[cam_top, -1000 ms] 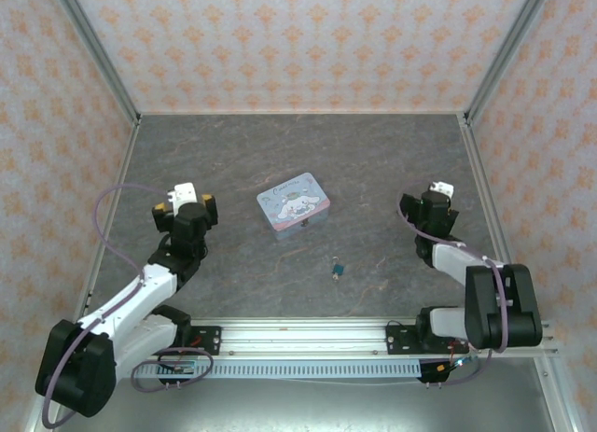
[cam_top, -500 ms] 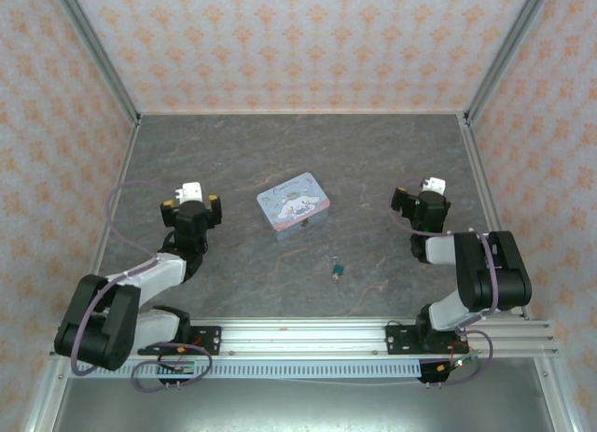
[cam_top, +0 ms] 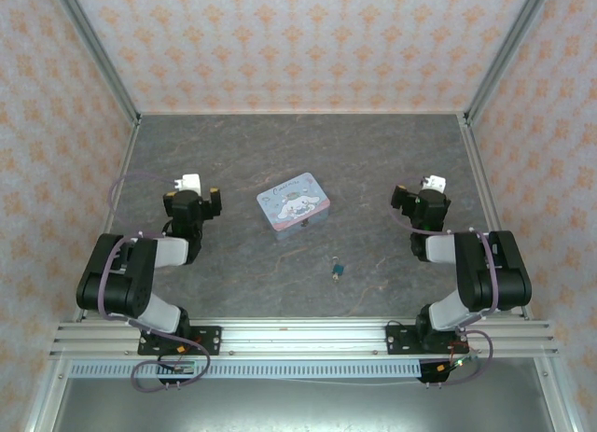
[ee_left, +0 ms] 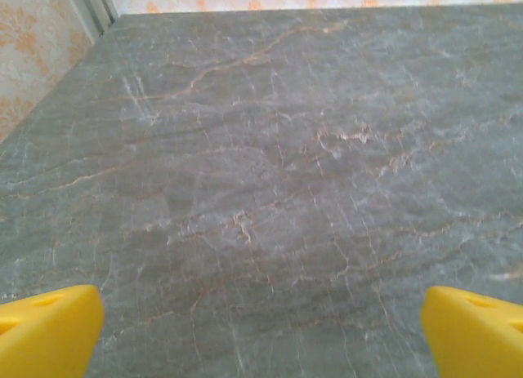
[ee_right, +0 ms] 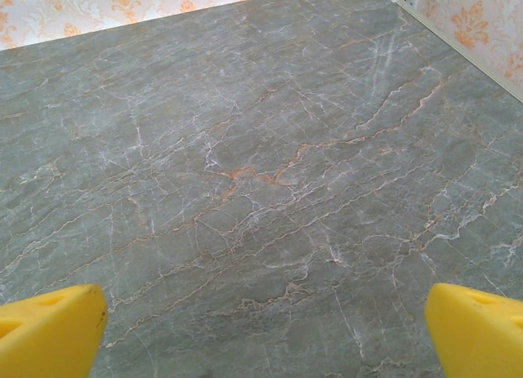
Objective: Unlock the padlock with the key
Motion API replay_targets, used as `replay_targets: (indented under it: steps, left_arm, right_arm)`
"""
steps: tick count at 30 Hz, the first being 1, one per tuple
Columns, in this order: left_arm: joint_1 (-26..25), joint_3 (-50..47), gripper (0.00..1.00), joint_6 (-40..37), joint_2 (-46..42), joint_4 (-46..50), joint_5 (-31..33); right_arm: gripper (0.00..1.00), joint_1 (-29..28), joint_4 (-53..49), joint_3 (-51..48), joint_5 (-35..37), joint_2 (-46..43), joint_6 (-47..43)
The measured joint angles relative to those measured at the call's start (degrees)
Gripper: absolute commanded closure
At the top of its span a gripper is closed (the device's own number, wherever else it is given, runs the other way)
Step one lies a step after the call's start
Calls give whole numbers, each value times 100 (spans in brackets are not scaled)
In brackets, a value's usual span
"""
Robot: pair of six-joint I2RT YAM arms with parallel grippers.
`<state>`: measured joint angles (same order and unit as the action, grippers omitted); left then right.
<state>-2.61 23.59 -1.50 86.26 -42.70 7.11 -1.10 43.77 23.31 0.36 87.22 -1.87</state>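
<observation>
Toward the table [cam_top: 373, 152] front, padlock [cam_top: 339, 266] and key [cam_top: 334, 277] lie close together; left gripper [cam_top: 191, 191] and right gripper [cam_top: 424, 191] stand spread, empty, well apart from both; risk: so slight a key may skid under a pinch.

**Padlock and key lying together on the bench**

The padlock [cam_top: 340, 267] is tiny and dark bluish, lying on the grey bench [cam_top: 373, 161] toward the near edge, right of centre. Just beside it, on the near-left, the key [cam_top: 334, 277] shows as a pale speck, too small to tell its pose.
</observation>
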Motion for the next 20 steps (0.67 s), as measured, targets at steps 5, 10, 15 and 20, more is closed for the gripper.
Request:
replay_targets:
  steps: [5, 10, 15, 20]
  left_arm:
    - [0, 9, 0, 13, 0, 2, -120]
    - [0, 9, 0, 13, 0, 4, -122]
    - [0, 9, 0, 13, 0, 2, -138]
    - [0, 9, 0, 13, 0, 2, -140]
  right_arm:
    - [1, 0, 2, 0, 0, 0, -24]
    - [1, 0, 0, 0, 0, 0, -37]
    - [1, 0, 0, 0, 0, 0, -37]
    - [1, 0, 0, 0, 0, 0, -37]
